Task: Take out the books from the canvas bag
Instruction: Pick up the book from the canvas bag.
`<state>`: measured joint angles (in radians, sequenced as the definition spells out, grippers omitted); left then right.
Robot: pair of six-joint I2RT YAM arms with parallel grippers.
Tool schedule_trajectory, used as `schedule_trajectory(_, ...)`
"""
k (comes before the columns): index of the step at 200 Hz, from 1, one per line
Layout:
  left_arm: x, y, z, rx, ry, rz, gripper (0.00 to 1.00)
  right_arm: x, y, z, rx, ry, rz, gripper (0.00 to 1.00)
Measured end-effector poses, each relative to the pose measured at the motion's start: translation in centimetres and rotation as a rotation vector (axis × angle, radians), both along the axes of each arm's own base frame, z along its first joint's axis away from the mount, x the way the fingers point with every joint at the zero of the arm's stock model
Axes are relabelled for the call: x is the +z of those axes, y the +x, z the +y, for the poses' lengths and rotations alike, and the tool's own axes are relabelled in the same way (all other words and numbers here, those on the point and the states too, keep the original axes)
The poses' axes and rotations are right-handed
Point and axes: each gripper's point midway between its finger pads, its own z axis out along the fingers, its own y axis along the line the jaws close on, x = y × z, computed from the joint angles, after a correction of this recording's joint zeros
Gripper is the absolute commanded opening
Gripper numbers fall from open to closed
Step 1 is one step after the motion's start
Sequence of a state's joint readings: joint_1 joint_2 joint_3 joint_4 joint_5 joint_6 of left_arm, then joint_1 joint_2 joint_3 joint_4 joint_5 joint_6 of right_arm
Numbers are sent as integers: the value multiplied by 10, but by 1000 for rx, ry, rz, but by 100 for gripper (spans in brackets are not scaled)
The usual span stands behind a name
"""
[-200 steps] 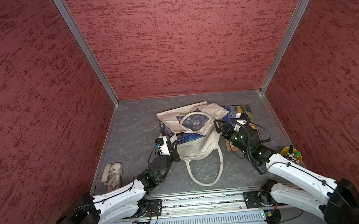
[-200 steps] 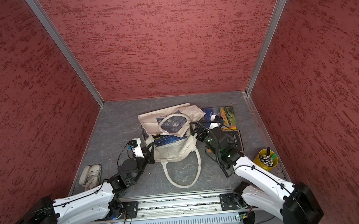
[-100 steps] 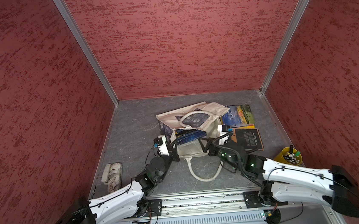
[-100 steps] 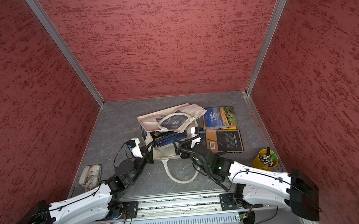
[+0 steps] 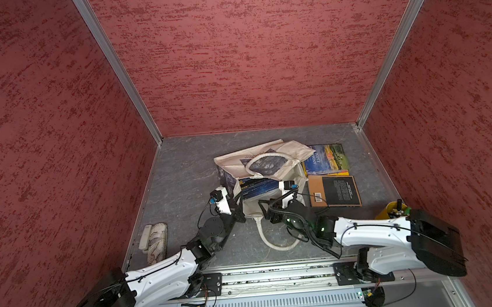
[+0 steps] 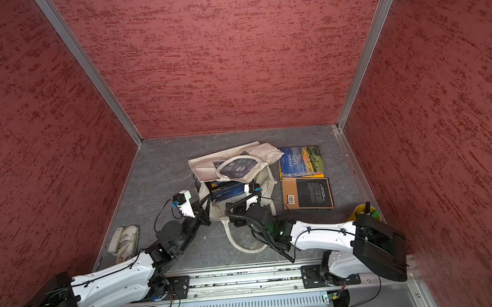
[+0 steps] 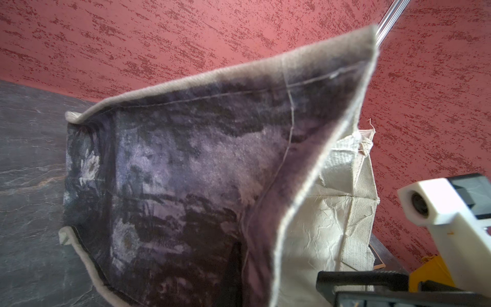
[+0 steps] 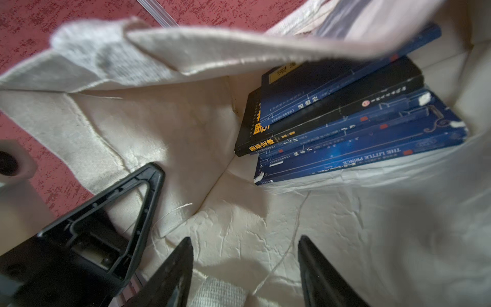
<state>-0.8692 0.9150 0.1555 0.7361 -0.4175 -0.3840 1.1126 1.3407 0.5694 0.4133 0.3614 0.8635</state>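
Right wrist view: inside of the canvas bag (image 8: 186, 127), cream lining all round. The right gripper (image 8: 245, 239) sits in the bag's mouth. Its 2 black fingers stand apart w/ only lining showing btwn them, so it grips nothing. A stack of navy books (image 8: 345, 127) lies flat deeper in the bag, ahead of the fingertips and not touching them. The lowest spine reads "THE LITTLE PRINCE". The left gripper (image 8: 148, 183) is next to it, clamped on the bag's rim; 1 triangular finger shows against the cloth.

Left wrist view: the bag's dark blue-grey print fills most of the shot, hanging from a raised rim. This gripper's own fingertips can't be made out here. Past the cloth are the right arm's white camera housing (image 7: 438, 202) and a yellow bucket (image 7: 430, 271).

Both top views: bag at ctr of frame on the grey floor (image 5: 186, 177), mouth facing the arms at the lower edge. Left gripper pinches the mouth's left rim. Right gripper reaches in from lower right, fingertips in view. Navy books show in the mouth, btwn the 2 grippers. 2 more books lie outside, right of the bag: a landscape-cover book (image 5: 325, 158), and an orange-brown/black book (image 5: 333, 190) just below it. 1 loop handle (image 5: 261, 233) trails on the floor below the bag. A white shoe (image 5: 156, 241) is at lower left.
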Motion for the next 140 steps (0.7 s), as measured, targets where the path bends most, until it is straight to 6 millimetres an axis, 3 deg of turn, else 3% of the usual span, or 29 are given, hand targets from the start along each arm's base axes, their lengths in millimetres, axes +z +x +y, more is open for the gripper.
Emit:
schedule_trajectory(41, -2, -1, 6, 6, -9, -7, 0, -30, -1, -1, -19, 3, 51, 50)
schedule_trajectory(105, -6, -1, 8, 6, -7, -2, 0, -55, 5, 11, -47, 32, 106, 34)
schedule_trajectory(140, -5, -1, 9, 4, -12, -6, 0, -54, 6, 11, -77, 83, 136, 33)
